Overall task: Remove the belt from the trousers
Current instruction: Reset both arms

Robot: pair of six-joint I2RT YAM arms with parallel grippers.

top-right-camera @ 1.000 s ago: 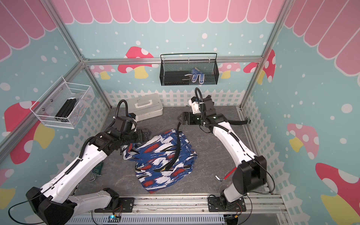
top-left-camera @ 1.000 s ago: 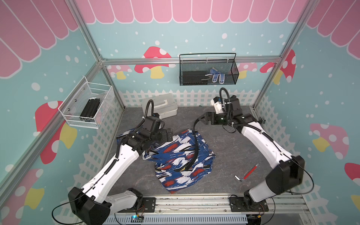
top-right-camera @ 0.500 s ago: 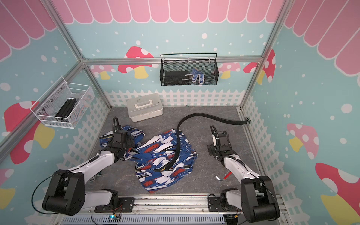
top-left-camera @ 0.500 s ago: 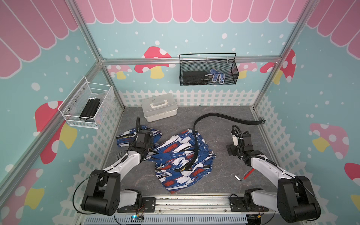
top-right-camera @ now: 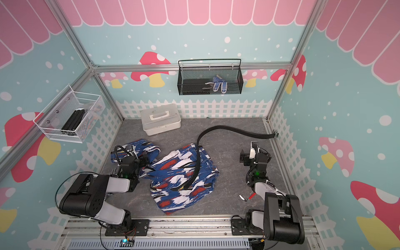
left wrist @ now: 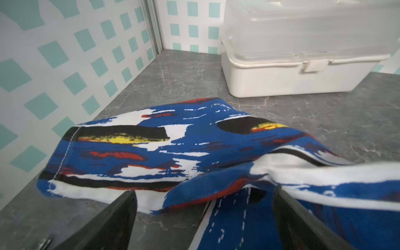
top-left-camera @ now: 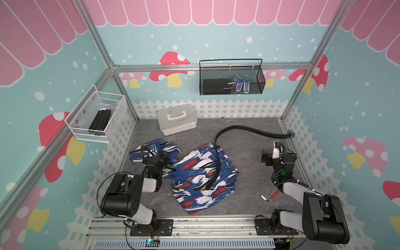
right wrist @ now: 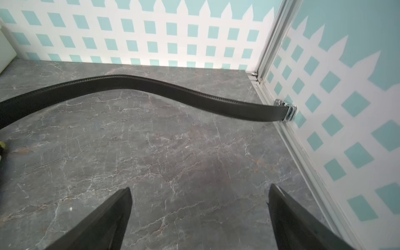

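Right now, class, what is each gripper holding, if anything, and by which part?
Nothing is held. The left gripper stands open at the trousers, cloth lying loose between its fingers. The right gripper is open, apart from the belt.

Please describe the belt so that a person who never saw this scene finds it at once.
On the grey marbled table, find the crumpled blue, white and red trousers near the middle. The belt crosses them and curves away toward the robot's right, ending in a metal buckle. Nothing else there is a long, flat, glossy black strap.
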